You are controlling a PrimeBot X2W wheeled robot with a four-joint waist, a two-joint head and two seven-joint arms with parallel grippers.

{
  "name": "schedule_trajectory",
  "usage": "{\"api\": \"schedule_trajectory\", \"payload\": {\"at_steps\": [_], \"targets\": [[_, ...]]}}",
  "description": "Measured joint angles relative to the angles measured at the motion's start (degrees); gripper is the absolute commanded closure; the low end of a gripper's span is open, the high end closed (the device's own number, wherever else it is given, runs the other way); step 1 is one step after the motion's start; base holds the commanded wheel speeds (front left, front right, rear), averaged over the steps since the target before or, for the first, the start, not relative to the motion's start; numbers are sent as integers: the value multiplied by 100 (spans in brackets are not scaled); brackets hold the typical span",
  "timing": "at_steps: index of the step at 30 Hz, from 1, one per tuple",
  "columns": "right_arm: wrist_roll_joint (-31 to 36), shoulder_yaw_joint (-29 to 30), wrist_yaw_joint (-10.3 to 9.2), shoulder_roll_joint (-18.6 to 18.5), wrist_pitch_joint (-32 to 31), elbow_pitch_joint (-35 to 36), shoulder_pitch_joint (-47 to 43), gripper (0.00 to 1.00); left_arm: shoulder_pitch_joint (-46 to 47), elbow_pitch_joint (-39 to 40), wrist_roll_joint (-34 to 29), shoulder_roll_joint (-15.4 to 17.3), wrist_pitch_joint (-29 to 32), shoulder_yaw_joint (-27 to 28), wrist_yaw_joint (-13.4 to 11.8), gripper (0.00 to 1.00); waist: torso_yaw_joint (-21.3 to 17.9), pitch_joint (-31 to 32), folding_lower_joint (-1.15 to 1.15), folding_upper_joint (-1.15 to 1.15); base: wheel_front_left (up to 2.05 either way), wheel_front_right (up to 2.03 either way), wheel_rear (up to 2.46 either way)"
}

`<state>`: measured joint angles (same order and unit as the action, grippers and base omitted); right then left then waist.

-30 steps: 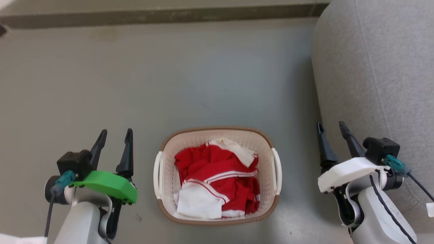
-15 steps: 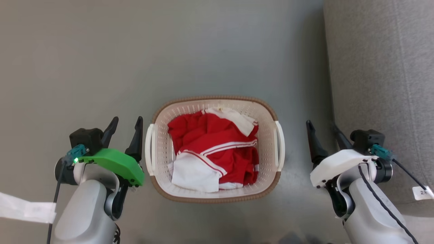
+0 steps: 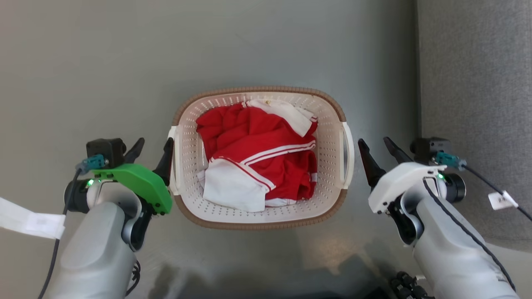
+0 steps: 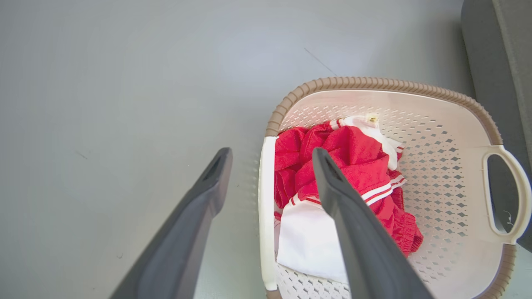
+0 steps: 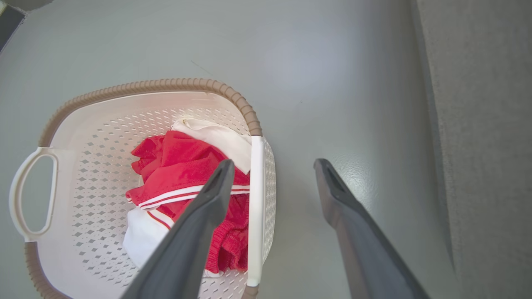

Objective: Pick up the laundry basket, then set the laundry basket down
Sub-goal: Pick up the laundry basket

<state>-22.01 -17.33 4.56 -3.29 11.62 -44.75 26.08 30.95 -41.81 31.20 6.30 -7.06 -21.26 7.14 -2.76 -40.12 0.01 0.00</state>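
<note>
At lower left and lower right, the left gripper [image 3: 153, 150] and right gripper [image 3: 376, 151] have closed in on the laundry basket [image 3: 257, 89]. Both are spread wide and hold nothing; the left is just beside its handle [image 3: 173, 174]. Centre frame, the basket sits on the floor [image 3: 104, 62] with clothes [image 3: 257, 145] inside — a grasp looks imminent.

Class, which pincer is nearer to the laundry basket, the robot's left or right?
Left. The left pincer is right beside the left handle of the laundry basket; the right pincer stands slightly off its right handle.
</note>
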Motion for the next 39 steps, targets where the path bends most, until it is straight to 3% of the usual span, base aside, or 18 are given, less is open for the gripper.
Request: {"api": "schedule_trajectory", "payload": {"at_steps": [16,31,33,34,36,37,38,39], "targets": [[-506,-782,103,-13,-321,-509,993,0,900,-581,393,86,463,-522,0,0,-74,-1041,0,0,0,0,0],[-732,-1270,148,-23,-474,-895,1434,0,1207,-918,748,86,603,-1058,0,0,15,-1453,0,0,0,0,0],[-757,-1307,148,-22,-434,-927,1479,0,1257,-954,800,87,609,-1076,0,30,20,-1461,0,0,0,0,0],[-795,-1321,148,-23,-425,-945,1494,0,1273,-962,859,86,610,-1078,0,54,22,-1464,0,0,0,0,0],[-848,-1348,148,-23,-410,-993,1517,8,1296,-981,987,75,622,-1105,18,77,26,-1468,0,0,0,0,0],[-873,-1362,148,-23,-410,-1026,1535,20,1314,-990,1023,60,626,-1136,36,98,26,-1469,0,0,0,0,0],[-900,-1372,148,-23,-410,-1062,1553,51,1327,-992,1054,47,626,-1168,42,100,27,-1469,0,0,0,0,0],[-923,-1378,148,-24,-410,-1090,1572,64,1344,-998,1066,37,625,-1194,41,100,28,-1468,0,0,0,0,0]]}}
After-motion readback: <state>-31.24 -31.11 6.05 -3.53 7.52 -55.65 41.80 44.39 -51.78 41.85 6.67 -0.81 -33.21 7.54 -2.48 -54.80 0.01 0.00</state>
